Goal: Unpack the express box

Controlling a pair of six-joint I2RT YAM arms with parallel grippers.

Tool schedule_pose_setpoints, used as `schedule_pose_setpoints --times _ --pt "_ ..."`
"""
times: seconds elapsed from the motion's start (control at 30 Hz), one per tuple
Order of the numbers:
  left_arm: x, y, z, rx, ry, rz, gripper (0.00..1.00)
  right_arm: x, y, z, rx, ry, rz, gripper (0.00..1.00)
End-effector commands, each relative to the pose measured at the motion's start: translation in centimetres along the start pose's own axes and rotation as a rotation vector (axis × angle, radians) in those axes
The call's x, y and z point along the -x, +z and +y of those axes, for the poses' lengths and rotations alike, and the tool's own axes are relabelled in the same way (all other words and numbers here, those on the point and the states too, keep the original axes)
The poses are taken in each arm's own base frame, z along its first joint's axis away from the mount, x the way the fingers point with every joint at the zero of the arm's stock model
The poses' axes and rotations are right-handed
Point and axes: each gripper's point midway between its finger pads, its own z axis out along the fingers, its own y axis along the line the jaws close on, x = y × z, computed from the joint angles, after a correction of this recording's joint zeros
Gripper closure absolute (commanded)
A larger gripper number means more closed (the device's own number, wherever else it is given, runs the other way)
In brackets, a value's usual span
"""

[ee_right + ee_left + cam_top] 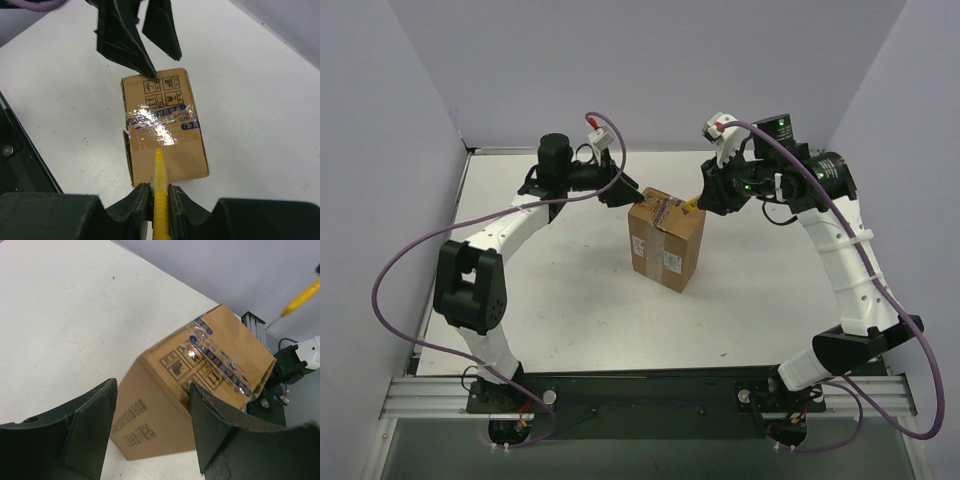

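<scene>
Knife work on express box (666, 243), standing upright mid table (550, 300). Right gripper (160, 192) is clamped on yellow knife (159, 167), tip at clear tape (161, 122) over top seam. Left gripper (626, 193) is spread wide, 1 fingertip at box's far top edge, not clamping. Best to steady that edge and cut shallow and straight along seam.

Slim yellow utility knife (159, 186), white table (570, 300)
</scene>
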Motion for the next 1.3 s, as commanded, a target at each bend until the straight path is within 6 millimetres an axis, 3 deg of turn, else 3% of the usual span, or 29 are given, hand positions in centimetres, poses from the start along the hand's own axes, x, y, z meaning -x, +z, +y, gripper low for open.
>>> schedule_pose_setpoints --times 0.0,0.2,0.4,0.43,0.57,0.67,0.7,0.9,0.97,1.0,1.13,1.23,1.27 --pt "3.0 -3.4 -1.1 0.067 0.114 -0.09 0.32 -0.2 1.3 -1.5 -0.06 0.01 -0.003 1.0" --pt "0.6 -4.5 -3.9 -0.023 0.183 -0.031 0.39 0.3 1.5 -3.1 -0.11 0.017 -0.006 1.0" --pt "-0.8 -3.8 -7.0 -0.144 0.354 0.032 0.6 1.1 0.6 -5.6 -0.173 0.042 -0.037 1.0" --pt "-1.9 -3.4 -7.3 -0.162 0.31 0.071 0.62 1.2 0.7 -6.1 -0.182 0.044 -0.041 1.0" --pt "-2.6 -1.8 -8.5 -0.229 0.342 0.114 0.71 -0.9 1.4 -9.7 -0.245 0.102 -0.004 1.0" --pt "-2.4 -0.6 -7.9 -0.236 0.351 0.127 0.73 -2.8 2.8 -11.9 -0.261 0.146 0.033 1.0" --pt "-2.4 -0.2 -7.4 -0.224 0.354 0.133 0.76 -4.5 3.7 -13.0 -0.267 0.184 0.07 1.0" --pt "-1.7 2.6 -5.6 -0.2 0.362 0.129 0.75 -7.8 6.0 -16.8 -0.303 0.257 0.121 1.0" --pt "-0.2 2.8 -4.6 -0.142 0.375 0.117 0.75 -8.1 5.6 -18.0 -0.326 0.285 0.12 1.0" --pt "0.5 2.4 -4.6 -0.126 0.375 0.107 0.75 -8.3 5.7 -18.3 -0.326 0.301 0.12 1.0" --pt "2.3 -0.6 -5.2 -0.079 0.43 0.069 0.56 -8.4 5.2 -18.7 -0.329 0.325 0.108 1.0" --pt "1.3 -1.5 -6.5 -0.089 0.447 0.088 0.56 -9.0 5.6 -18.4 -0.315 0.338 0.12 1.0" --pt "0.9 -1.5 -6.8 -0.098 0.444 0.097 0.63 -9.6 6.0 -18.2 -0.308 0.347 0.137 1.0"
